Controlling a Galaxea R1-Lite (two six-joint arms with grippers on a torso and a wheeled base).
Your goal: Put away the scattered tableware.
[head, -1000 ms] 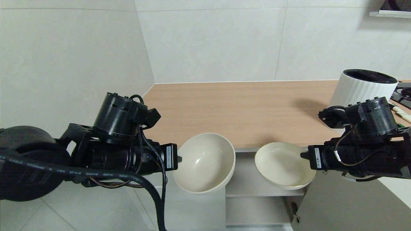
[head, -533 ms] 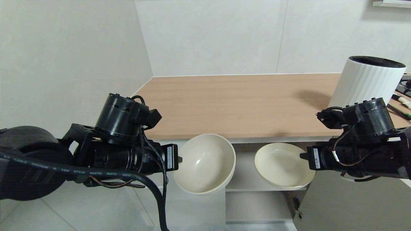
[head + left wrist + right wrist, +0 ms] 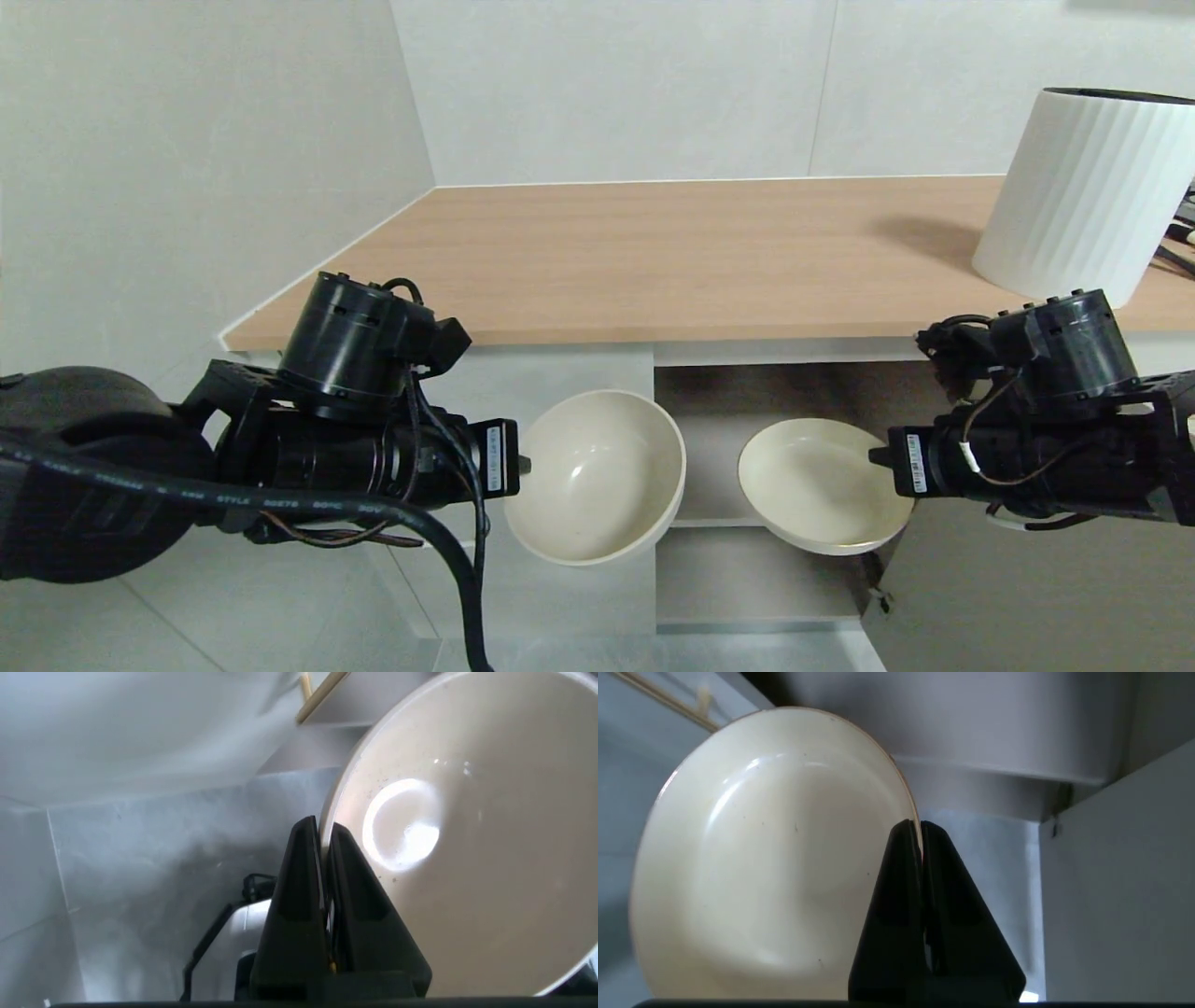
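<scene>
- Two dishes hang in the air in front of the open cupboard (image 3: pixel 747 392), just below the counter (image 3: pixel 653 252) edge; neither is on a shelf yet.
- My left gripper (image 3: pixel 525 462) has its jaws pressed onto a thin bit of the deep bowl's (image 3: pixel 597 476) rim. I judge that hold weak: a jolt could let the bowl swing, slip out and drop to the floor.
- That bowl sits before the closed panel beside the opening, so pushing straight in would knock it against the panel.
- My right gripper (image 3: pixel 873 455) pinches the shallow plate (image 3: pixel 822 481) by its rim likewise, in front of the shelf (image 3: pixel 709 521). Going in too low, its edge could catch the shelf, or the open door (image 3: pixel 980 607) beside it.
</scene>
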